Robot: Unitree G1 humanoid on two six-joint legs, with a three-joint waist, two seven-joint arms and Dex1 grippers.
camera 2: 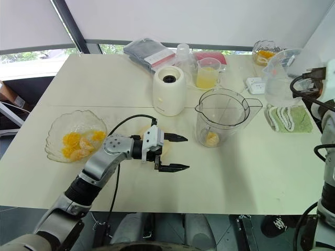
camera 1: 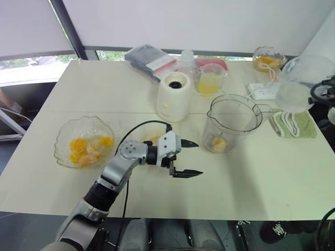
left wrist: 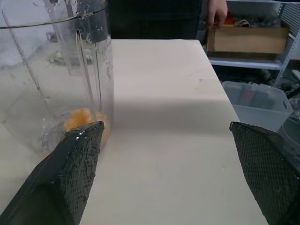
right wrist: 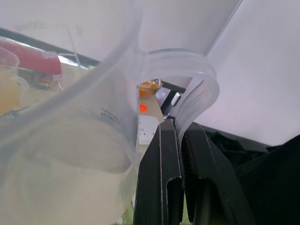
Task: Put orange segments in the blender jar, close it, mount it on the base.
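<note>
Left claw: released, fingers spread wide and empty, just left of the blender jar and above the bare surface.
Scalloped bowl: well left of the blender jar, holding several orange segments.
Base: upright, behind and to the left of the blender jar, dark socket on top, nothing mounted on it.
Juice cup: behind the blender jar, pale yellow liquid inside.
Blender jar: upright near the middle of the surface, open at the top, one orange piece at its bottom.
Left wrist view: the jar's clear wall close by one finger, the orange piece against its bottom, then open surface running to its far edge; beyond that edge, a person's hand by a cardboard box.
Right claw: clenched on the looped handle of a clear, empty pitcher, raised well right of the blender jar.
Green cloth: right of the blender jar, near the surface's right edge.
Open room: bare surface in front of the blender jar, up to the near edge.
</note>
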